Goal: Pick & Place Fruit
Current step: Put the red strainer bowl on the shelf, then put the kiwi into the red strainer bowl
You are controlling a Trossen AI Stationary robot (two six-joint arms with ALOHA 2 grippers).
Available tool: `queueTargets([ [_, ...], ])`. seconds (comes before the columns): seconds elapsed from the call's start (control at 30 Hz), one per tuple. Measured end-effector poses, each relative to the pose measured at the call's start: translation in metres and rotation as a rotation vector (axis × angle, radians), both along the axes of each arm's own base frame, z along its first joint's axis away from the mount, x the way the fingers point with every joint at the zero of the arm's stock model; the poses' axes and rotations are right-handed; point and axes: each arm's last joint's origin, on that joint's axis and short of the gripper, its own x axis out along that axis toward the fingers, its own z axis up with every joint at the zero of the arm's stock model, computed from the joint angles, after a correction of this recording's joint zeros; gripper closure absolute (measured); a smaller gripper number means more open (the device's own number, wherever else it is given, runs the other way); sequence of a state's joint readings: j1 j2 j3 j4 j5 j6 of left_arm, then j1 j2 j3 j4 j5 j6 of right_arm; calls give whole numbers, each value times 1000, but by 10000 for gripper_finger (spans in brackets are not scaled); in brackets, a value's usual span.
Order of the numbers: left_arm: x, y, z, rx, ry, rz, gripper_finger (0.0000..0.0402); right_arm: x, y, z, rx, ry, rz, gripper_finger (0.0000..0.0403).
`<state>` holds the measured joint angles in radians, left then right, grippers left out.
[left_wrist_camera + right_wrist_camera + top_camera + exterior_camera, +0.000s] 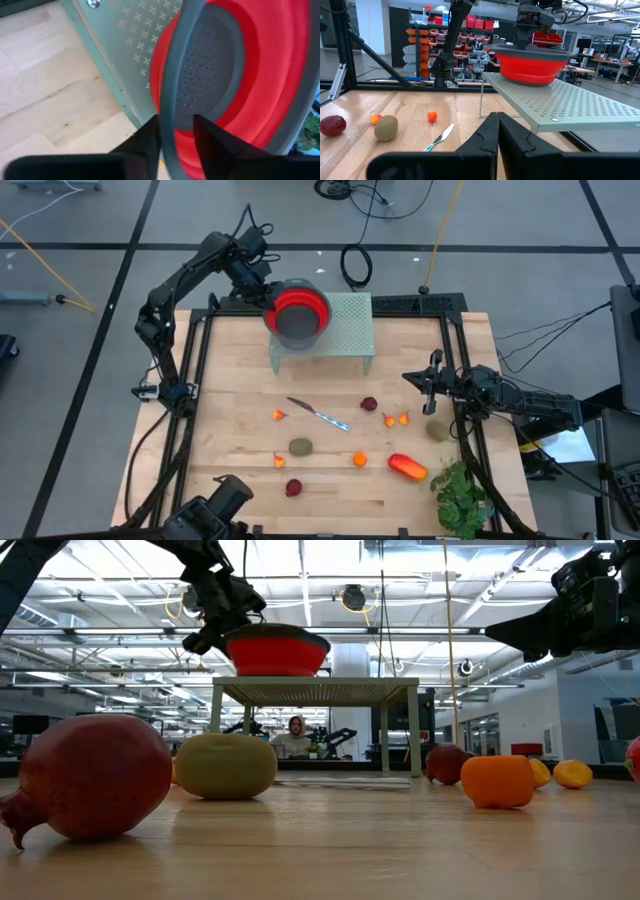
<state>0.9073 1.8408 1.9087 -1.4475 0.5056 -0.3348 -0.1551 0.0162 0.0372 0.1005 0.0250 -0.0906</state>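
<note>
A red collapsible bowl [297, 312] with a grey rim sits upright on a pale green perforated stand [345, 330] at the table's far side. My left gripper [176, 122] is at the bowl's far-left rim, its fingers apart, one on each side of the rim. The fruit lies loose on the wooden table: dark red round pieces [369, 403] [293, 487], olive ovals [300, 446] [437, 430], tiny orange pieces [359, 459] and a longer red-orange piece [408, 467]. My right gripper [497, 125] is shut on nothing at the table's right edge. My left gripper straddles the bowl's grey rim [169, 120], one finger outside the bowl and one [210, 137] inside, slanting down from the far left. A strip of red wall shows between rim and inner finger. I cannot tell whether the outer finger touches the rim. The bowl rests on the stand.
A thin silver knife [320, 415] lies mid-table among the fruit. A green leafy plant [462, 495] sits at the near right corner. Black frame rails run along the table's left and right sides. Bare wood lies between the stand and the fruit.
</note>
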Motion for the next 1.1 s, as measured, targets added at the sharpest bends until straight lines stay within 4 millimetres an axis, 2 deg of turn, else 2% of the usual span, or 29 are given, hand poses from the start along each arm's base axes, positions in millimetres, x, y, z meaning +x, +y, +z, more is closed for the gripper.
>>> queueTargets([
  [0.23,-1,0,0,4,17,4,187,0,0,0,0,0,0,403],
  [0.43,-6,1,0,-11,29,17,147,0,0,0,0,0,0,403],
  [0.63,-18,5,1,-50,34,57,136,0,0,0,0,0,0,403],
  [0.73,-25,4,8,-49,0,69,135,0,0,0,0,0,0,403],
  [0.9,-38,-3,25,-5,-41,89,135,0,0,0,0,0,0,403],
  [1.1,-57,-26,55,85,-55,139,135,0,0,0,0,0,0,403],
])
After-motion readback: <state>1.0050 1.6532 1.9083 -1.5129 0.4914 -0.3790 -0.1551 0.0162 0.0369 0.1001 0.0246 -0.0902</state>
